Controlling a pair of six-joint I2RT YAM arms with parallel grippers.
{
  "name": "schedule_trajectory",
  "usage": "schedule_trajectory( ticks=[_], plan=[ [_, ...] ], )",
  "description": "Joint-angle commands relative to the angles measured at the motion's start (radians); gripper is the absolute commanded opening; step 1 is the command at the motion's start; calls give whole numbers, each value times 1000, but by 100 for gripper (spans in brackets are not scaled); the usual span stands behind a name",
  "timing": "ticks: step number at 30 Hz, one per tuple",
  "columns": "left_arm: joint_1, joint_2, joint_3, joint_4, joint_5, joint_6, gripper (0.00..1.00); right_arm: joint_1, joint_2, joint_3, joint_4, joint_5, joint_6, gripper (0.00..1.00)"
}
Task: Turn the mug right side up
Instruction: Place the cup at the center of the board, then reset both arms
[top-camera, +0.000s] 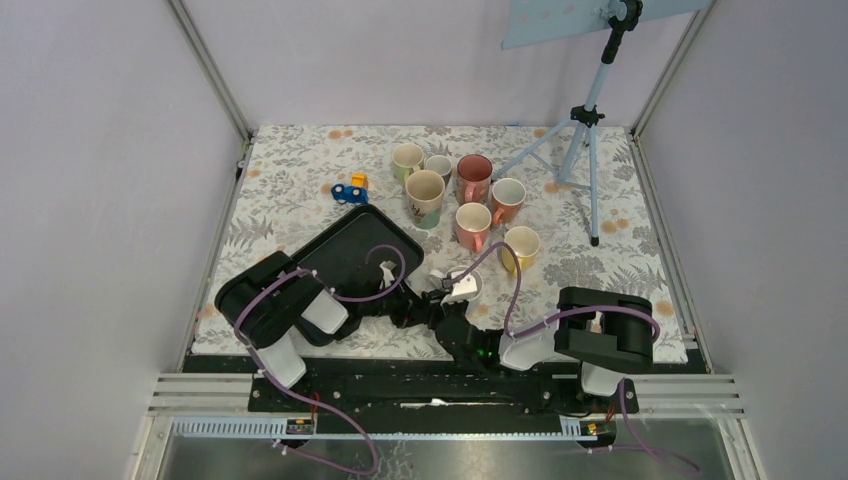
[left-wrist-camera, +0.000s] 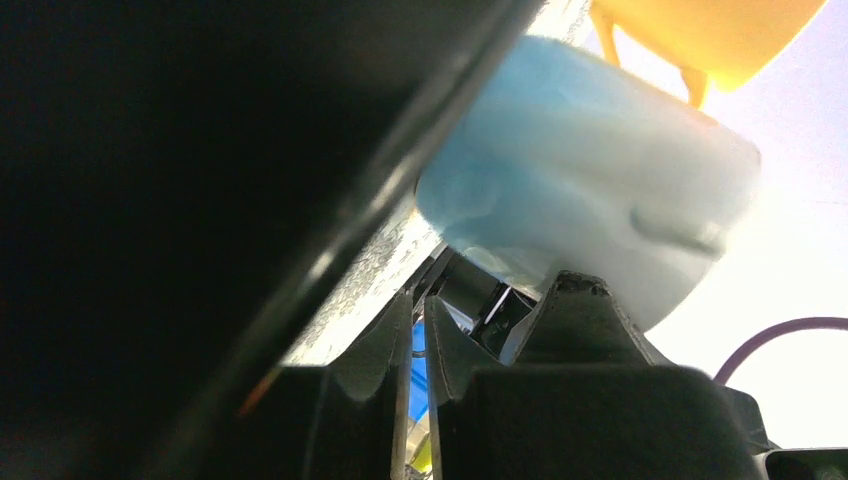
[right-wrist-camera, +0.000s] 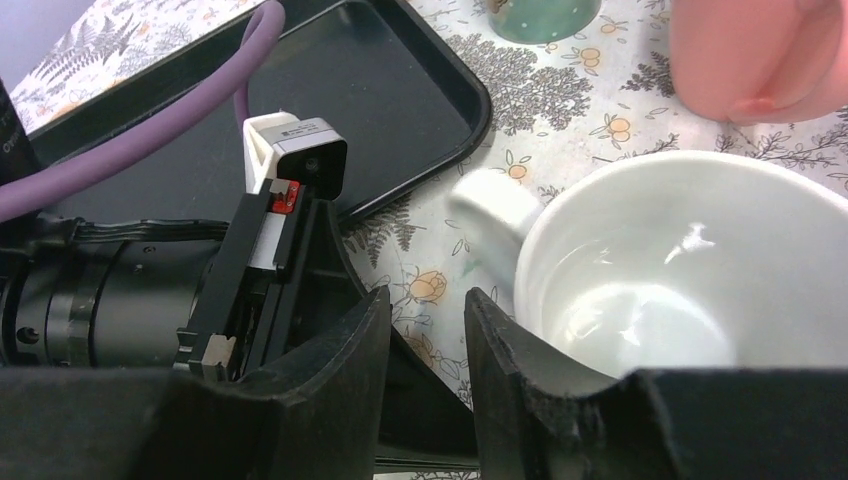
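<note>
The white mug stands upright on the floral cloth, its mouth facing up and its handle pointing left. In the top view this mug sits where both arms meet, near the front of the table. My right gripper is open, with only cloth showing between its fingers; its right finger is beside the mug's rim. My left gripper has its jaws almost together with a thin slit and nothing in it. The mug's pale side fills that view just above the fingers.
A black tray lies left of the mug. Several upright mugs stand behind it, the nearest being a yellow mug and a pink mug. A blue toy car and a tripod stand farther back.
</note>
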Motion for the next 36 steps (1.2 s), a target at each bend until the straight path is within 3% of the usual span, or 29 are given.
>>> schedule_trajectory(
  ticks=[1, 12, 27, 36],
  plan=[
    [1, -52, 15, 47, -9, -23, 13, 13, 29, 35, -86, -70, 60, 44],
    [1, -120, 23, -12, 2, 18, 18, 15, -21, 54, -248, -65, 169, 48],
    [1, -339, 77, -331, -61, 139, 23, 15, -144, 76, -428, -102, 261, 69],
    [0, -489, 95, -528, -121, 218, 36, 16, -166, 118, -531, -139, 306, 85]
  ],
)
